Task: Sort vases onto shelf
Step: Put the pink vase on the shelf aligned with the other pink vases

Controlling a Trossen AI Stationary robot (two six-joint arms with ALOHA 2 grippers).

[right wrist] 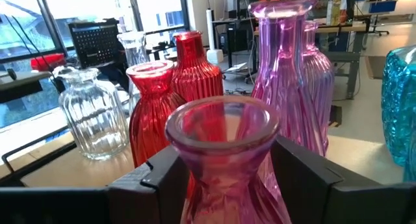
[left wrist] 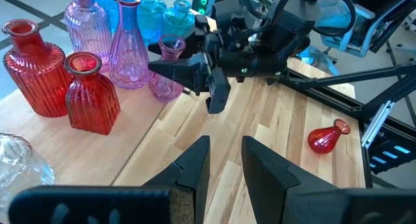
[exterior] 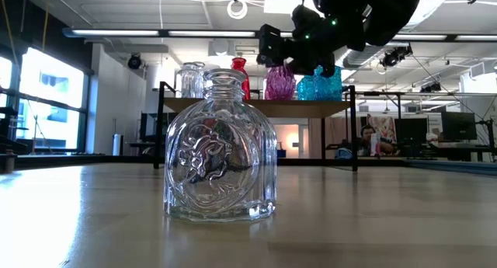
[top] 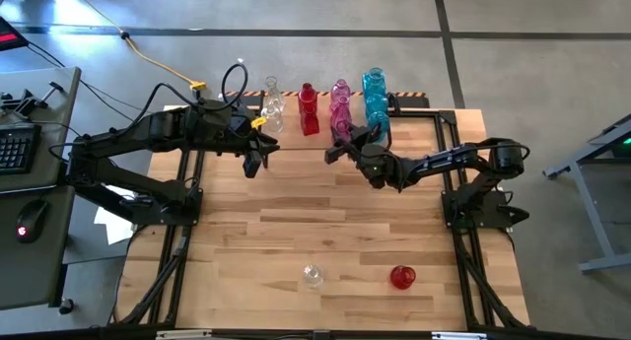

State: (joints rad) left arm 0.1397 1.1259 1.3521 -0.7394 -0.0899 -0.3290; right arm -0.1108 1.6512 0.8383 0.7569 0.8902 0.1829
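Surface: slatted light-wood table carrying the small raised wooden shelf, upper centre of the high view.
Vases: red, pink, blue and clear glass vases standing there.
Right claw: fingers straddling a small pink glass vase, pinching unclear.
Left claw: hovering, slightly spread.
Room: open workshop behind.

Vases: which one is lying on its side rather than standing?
The red vase alone on the tabletop's near right part; the left wrist view shows it tipped over. The clear vase beside it and those on the shelf stand upright.

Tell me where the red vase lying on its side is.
In the high view the red vase lies on the near right of the tabletop, right of the lone clear vase.
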